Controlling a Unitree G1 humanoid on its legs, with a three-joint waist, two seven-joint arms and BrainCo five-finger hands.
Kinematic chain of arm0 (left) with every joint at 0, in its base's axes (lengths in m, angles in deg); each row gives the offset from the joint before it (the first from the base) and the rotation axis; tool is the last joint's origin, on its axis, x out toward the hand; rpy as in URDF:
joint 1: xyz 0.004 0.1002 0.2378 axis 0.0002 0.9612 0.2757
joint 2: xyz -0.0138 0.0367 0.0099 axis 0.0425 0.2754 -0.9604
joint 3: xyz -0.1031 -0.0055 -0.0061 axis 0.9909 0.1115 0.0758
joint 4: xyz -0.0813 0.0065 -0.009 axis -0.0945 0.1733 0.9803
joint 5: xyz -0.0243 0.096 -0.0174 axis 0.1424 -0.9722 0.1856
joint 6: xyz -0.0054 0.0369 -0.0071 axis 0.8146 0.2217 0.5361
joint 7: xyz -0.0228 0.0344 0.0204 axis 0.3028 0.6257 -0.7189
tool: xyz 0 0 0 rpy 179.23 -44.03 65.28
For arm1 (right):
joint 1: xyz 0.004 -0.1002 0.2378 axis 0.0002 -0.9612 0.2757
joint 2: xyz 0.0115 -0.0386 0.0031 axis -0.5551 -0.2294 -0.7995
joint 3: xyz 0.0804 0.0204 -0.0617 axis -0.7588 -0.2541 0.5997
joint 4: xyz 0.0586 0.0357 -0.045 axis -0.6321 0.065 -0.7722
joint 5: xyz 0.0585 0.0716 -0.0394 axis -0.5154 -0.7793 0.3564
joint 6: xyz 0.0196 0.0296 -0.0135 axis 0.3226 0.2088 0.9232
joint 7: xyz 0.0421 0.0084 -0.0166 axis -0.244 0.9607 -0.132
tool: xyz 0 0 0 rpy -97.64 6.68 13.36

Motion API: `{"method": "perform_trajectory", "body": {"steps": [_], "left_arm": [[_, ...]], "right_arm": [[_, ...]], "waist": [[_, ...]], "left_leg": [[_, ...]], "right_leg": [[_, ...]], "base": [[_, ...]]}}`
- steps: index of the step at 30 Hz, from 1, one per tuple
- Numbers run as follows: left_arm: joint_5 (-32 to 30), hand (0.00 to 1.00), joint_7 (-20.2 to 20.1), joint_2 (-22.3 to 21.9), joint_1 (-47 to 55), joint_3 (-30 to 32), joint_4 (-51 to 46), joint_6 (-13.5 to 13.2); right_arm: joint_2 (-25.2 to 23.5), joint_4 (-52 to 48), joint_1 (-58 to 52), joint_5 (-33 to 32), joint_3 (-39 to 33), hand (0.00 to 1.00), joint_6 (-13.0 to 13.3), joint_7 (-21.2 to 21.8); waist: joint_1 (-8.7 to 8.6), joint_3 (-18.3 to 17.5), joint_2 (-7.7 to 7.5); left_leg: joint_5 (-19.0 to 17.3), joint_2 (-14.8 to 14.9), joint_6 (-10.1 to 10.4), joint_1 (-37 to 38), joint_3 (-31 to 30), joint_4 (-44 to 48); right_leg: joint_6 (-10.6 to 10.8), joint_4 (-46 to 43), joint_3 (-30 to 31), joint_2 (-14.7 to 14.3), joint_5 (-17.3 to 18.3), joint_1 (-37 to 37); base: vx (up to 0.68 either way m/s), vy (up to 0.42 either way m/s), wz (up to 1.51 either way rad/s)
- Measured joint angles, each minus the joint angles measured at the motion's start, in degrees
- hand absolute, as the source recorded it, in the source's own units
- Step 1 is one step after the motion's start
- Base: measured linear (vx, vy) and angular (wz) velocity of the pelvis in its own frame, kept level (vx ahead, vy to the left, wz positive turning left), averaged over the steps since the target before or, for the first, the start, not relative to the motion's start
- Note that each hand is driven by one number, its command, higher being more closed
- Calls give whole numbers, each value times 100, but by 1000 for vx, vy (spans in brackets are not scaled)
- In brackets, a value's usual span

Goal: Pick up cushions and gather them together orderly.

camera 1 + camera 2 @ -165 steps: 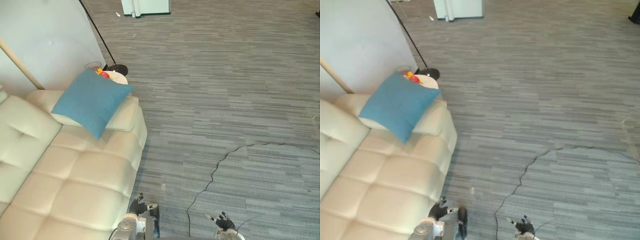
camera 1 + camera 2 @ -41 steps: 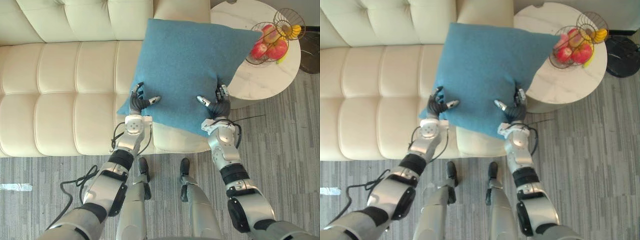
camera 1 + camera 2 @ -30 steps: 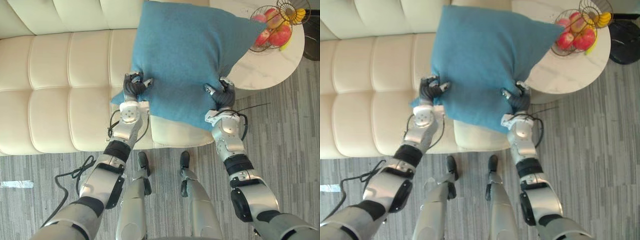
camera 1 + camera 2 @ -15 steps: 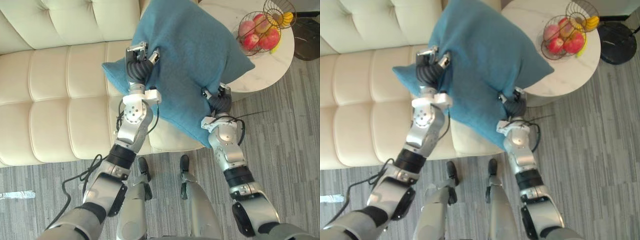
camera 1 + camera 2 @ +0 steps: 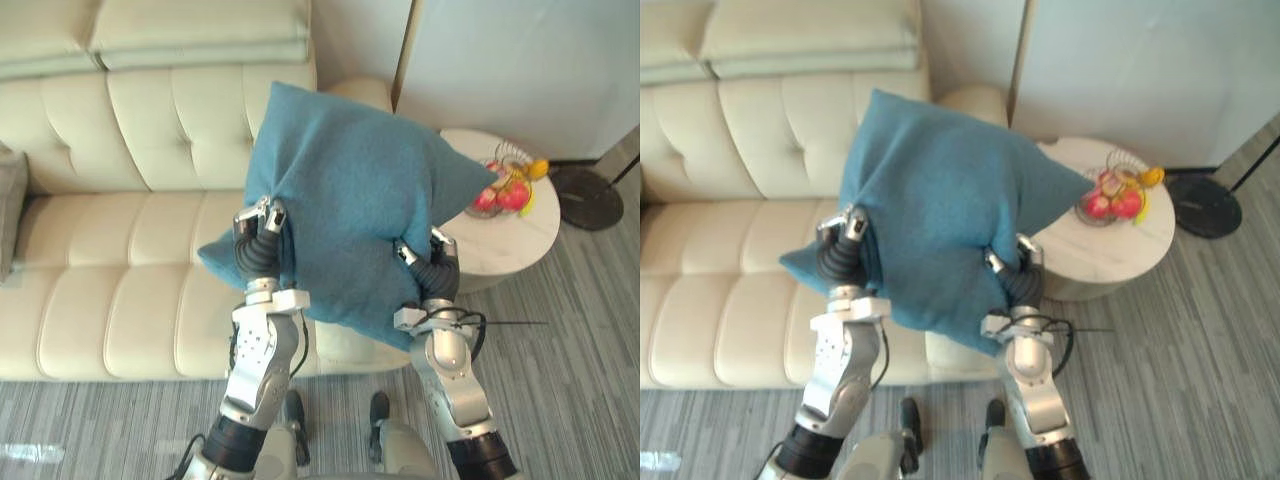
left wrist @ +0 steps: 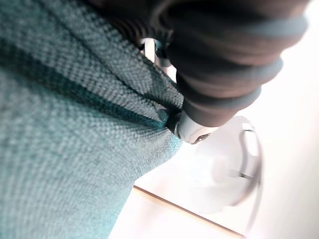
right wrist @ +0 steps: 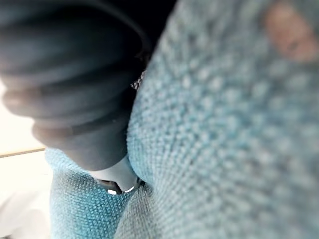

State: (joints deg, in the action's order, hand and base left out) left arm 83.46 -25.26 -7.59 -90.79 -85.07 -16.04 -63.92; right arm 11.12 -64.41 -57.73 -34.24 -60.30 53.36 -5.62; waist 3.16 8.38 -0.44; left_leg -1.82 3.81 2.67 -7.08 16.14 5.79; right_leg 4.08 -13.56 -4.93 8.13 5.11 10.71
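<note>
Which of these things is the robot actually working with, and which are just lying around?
Job: blue cushion, gripped by left hand and right hand; sofa; probably the grey cushion on it.
Lying about: side table, fruit basket, lamp base.

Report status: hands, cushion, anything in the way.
Left hand and right hand shut on blue cushion. Cushion held up over sofa. Side table with fruit basket close right.

Blue cushion held up over the right end of the cream sofa, tilted, one corner pointing toward the round white table. Left robot hand grips its left edge, fingers curled into the cloth. Right robot hand grips the lower right edge. Wire fruit basket stands on the table. Grey cushion on the sofa at the left edge of view.
</note>
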Motion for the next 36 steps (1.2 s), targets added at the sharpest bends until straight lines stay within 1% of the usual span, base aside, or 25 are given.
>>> {"method": "perform_trajectory", "body": {"steps": [5,8,12,13,15,16,17,18,19,20,21,22,23,24,25,27,28,29,30,31,32,33,34,35,36], "left_arm": [[181,100,-110,51,455,-151,-72,-30],[231,100,-110,93,567,-223,-73,-120],[310,100,-110,234,628,-333,-66,-119],[348,100,-110,236,626,-344,-67,-135],[351,100,-110,241,625,-344,-63,-138],[353,100,-114,269,625,-343,-6,-155],[353,100,-115,289,625,-343,45,-160],[414,100,-116,347,628,-342,190,-167],[466,100,-116,363,630,-342,251,-160],[502,100,-117,375,634,-341,358,-139],[569,100,-129,367,632,-342,423,-119],[576,100,-143,368,627,-342,453,-122],[582,100,-203,428,595,-342,591,-122],[623,100,-214,495,580,-345,744,-85],[646,100,-214,502,573,-344,801,-78],[749,100,-214,519,605,-346,1018,-56],[773,100,-214,522,619,-349,1042,-32],[799,100,-215,548,627,-407,1134,14],[799,100,-219,638,619,-508,1194,29],[799,100,-224,696,619,-540,1194,29],[798,100,-228,787,619,-575,1194,37],[798,100,-228,849,609,-574,1185,27],[798,100,-228,858,611,-576,1187,34],[798,100,-229,859,615,-580,1187,45],[798,100,-243,878,612,-581,1186,46]], "right_arm": [[3,-1,-278,181,58,100,40,1],[44,-1,-335,207,154,100,76,1],[63,-2,-377,214,164,100,108,-3],[63,-2,-368,219,164,100,151,-7],[74,1,-349,222,163,100,158,-16],[107,80,-270,273,163,100,173,-45],[118,115,-235,276,163,100,172,-49],[144,207,-127,317,163,100,172,-64],[179,254,-86,356,163,100,172,-68],[255,334,-31,403,158,100,172,-70],[399,370,16,412,158,100,173,-97],[437,398,44,414,158,100,174,-110],[404,608,142,413,157,100,193,-133],[316,864,173,412,158,100,191,-150],[304,932,173,413,159,100,190,-155],[272,996,134,409,162,100,150,-157],[266,996,120,400,162,100,149,-156],[267,995,58,385,159,100,149,-156],[267,995,-13,382,158,100,149,-155],[267,999,-16,381,158,100,149,-155],[268,1001,-15,380,158,100,149,-155],[231,1005,5,381,158,100,149,-129],[222,1007,-2,381,158,100,148,-108],[227,1011,-7,380,155,100,149,-88],[249,1012,-3,380,145,100,151,-68]], "waist": [[8,-536,63],[25,-651,71],[14,-660,75],[15,-681,93],[16,-695,102],[49,-688,58],[50,-693,66],[29,-705,80],[15,-698,67],[-2,-745,141],[-27,-839,285],[-31,-856,315],[-75,-879,307],[-164,-875,160],[-183,-850,125],[-157,-803,72],[-131,-799,76],[-80,-783,74],[-76,-723,61],[-68,-668,52],[-38,-640,40],[-41,-507,9],[-82,-452,17],[-143,-407,39],[-219,-394,44]], "left_leg": [[62,-79,-3,264,-321,-265],[197,-132,-2,305,-570,-395],[238,-229,8,173,-1160,-230],[52,-149,15,-20,-1092,-93],[-20,-17,27,-155,-803,32],[-119,236,-163,-333,-206,422],[-163,335,-256,-412,-69,596],[-182,625,-317,-486,95,1013],[-187,749,-293,-491,105,1132],[-188,977,-246,-481,96,1146],[-197,1212,-116,-477,36,1114],[-251,1207,130,-483,-5,1079],[-306,988,527,-562,-77,1130],[-405,805,480,-765,-197,1365],[-461,782,452,-837,-263,1505],[-950,787,345,-1194,-511,2321],[-1034,773,311,-1224,-539,2454],[-1240,732,270,-1272,-582,2636],[-1319,627,145,-1291,-577,2674],[-1328,562,128,-1279,-551,2629],[-1301,463,60,-1248,-417,2428],[-1229,390,-68,-1036,-345,2061],[-1172,367,-159,-949,-372,1908],[-1085,344,-263,-854,-413,1695],[-929,292,-286,-777,-396,1423]], "right_leg": [[14,200,-262,33,50,-402],[19,210,-432,55,66,-504],[18,160,-990,136,195,-821],[5,159,-1219,178,203,-846],[-16,204,-1371,196,173,-858],[-56,279,-1536,327,121,-816],[-47,281,-1547,363,106,-803],[27,293,-1529,479,41,-760],[82,329,-1508,521,-5,-753],[198,424,-1476,593,-130,-754],[379,548,-1377,673,-313,-646],[441,607,-1315,715,-399,-601],[547,858,-1163,833,-644,-592],[502,1166,-1021,913,-908,-704],[494,1228,-1026,912,-973,-777],[611,1200,-1075,931,-1153,-968],[616,1150,-1078,950,-1150,-985],[612,953,-1058,1024,-1154,-956],[591,519,-1007,1186,-1170,-783],[506,200,-972,1278,-1224,-613],[-55,-328,-889,1389,-1419,-167],[-521,-1130,-524,1239,-976,266],[-293,-1387,-222,954,-629,351],[75,-1587,151,405,-128,409],[210,-1539,260,-75,197,423]], "base": [[39,8,27],[12,-11,37],[-36,-13,79],[-87,-1,92],[-49,29,59],[-38,72,36],[-60,164,25],[-50,164,4],[-38,276,-3],[1,352,-13],[-1,405,-17],[1,441,-18],[-24,436,8],[-9,399,24],[-10,334,41],[-30,276,38],[-64,273,27],[-72,269,22],[-91,262,21],[-135,266,12],[-103,311,-11],[-86,279,-8],[-30,185,6],[-33,57,25],[16,35,34]]}}
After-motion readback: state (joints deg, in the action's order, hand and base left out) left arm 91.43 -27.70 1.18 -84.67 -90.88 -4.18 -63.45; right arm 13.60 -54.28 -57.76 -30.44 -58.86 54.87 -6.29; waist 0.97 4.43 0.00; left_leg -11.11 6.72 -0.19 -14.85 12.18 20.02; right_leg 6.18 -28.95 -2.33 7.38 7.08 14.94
